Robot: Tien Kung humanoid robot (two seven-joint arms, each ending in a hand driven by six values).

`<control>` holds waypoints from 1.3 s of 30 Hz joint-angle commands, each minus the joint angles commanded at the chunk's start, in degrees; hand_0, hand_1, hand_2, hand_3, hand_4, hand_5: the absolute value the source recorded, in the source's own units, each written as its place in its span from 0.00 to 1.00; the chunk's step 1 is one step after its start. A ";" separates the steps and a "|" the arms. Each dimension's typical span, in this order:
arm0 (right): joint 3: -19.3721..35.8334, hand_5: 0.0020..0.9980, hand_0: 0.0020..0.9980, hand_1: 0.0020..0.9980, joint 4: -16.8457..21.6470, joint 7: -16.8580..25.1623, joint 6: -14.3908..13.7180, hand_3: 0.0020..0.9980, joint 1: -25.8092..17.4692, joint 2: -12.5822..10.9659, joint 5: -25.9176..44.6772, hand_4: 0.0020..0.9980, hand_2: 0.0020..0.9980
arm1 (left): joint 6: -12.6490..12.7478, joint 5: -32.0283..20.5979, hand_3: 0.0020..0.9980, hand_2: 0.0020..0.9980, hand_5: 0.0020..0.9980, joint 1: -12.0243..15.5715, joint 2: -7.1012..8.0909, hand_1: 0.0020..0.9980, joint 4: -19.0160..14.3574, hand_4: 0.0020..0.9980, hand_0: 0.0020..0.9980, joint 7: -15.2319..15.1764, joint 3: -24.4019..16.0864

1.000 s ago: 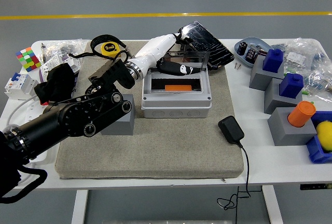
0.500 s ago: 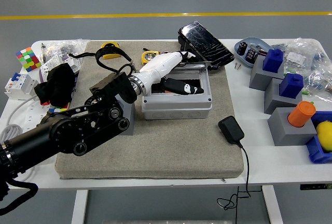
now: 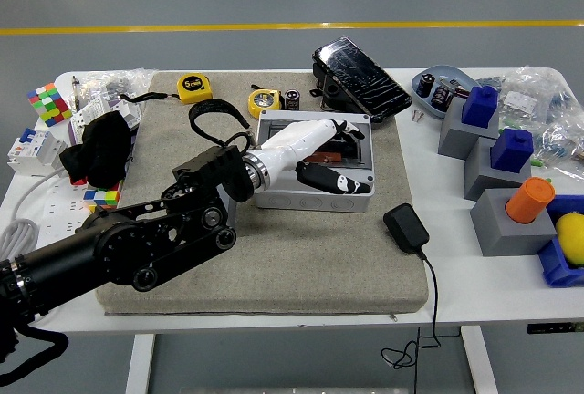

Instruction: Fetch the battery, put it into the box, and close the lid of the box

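**Lid down, robot hand on top — watch the box edge**

Your left robot hand [image 3: 315, 152] lies flat across the grey box [image 3: 313, 159] in the middle of the mat [image 3: 274, 257], white palm over the clear lid [image 3: 351, 143], black fingers [image 3: 330, 181] stretched loosely over the front edge and gripping nothing. The right robot hand isn't in shot. Something orange shows through the lid beside the palm; you can't tell from here whether that is the battery or a fitting of the box. A small dark cylinder [image 3: 292, 98] that could be a battery stands just behind the box, beside a yellow tape measure [image 3: 264, 103].

What could bite you: in my read, the lid looks down, but the palm hides its left side, so you can't confirm it has latched. Press off-centre and the box may skid on the mat. Lift away carelessly and those draped fingers could hook the front lip and pop the lid back up.

Your count: one box, two yellow tape measures, the second [image 3: 191, 88] at the mat's far left, one black adapter [image 3: 407, 228] near the box, two colour cubes [image 3: 49, 105] on the desk [image 3: 456, 271], three grey blocks [image 3: 507, 222] at right.
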 joint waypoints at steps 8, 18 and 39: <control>0.08 0.49 0.67 0.67 -0.07 0.05 0.04 0.55 0.04 0.03 -0.06 0.90 0.68 | 4.43 -1.62 0.78 0.77 0.54 5.23 2.81 0.78 -7.53 1.00 0.67 -4.86 -9.51; 0.08 0.49 0.67 0.67 -2.19 0.29 0.09 0.55 1.48 -0.24 1.66 0.90 0.68 | 12.61 -21.50 0.75 0.72 0.50 21.63 10.54 0.72 -15.51 1.00 0.61 -21.42 -28.69; 1.53 0.49 0.67 0.67 -3.04 0.09 0.36 0.55 2.07 -0.91 1.66 0.90 0.68 | 7.09 -30.92 0.71 0.65 0.44 34.67 13.16 0.66 -11.71 1.00 0.57 -22.75 -50.91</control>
